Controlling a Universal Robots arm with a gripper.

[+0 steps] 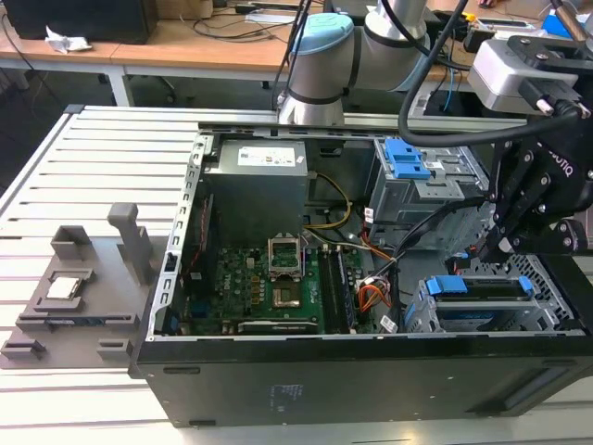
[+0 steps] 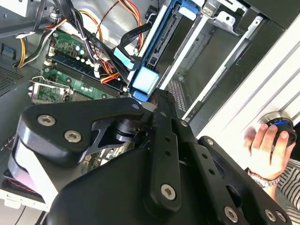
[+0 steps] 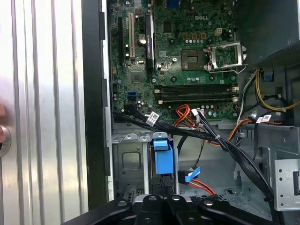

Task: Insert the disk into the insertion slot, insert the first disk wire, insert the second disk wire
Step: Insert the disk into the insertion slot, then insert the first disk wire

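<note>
The disk [image 1: 482, 311], silver in its blue carrier, lies inside the insertion slot [image 1: 417, 317], the low grey cage at the case's front corner on the exterior view's right. My gripper [image 1: 489, 248] hangs just above the disk's inner end. In the first wrist view the gripper [image 3: 163, 199] is shut on a small dark plug [image 3: 167, 183], the end of the first disk wire, right behind the carrier's blue tab [image 3: 161, 157]. A red flat cable with a blue plug, the second disk wire [image 3: 188, 176], lies loose beside it. The second wrist view shows the gripper [image 2: 159, 96] near the same tab [image 2: 145, 79].
A taller grey cage with a blue latch plate [image 1: 408, 162] stands behind the slot. Black cable bundles [image 3: 187, 130] cross between motherboard [image 1: 269, 287] and cages. The power supply [image 1: 255, 185] fills the far corner. A person's hand [image 2: 267, 145] rests outside the case. A grey fixture [image 1: 65, 287] sits on the table.
</note>
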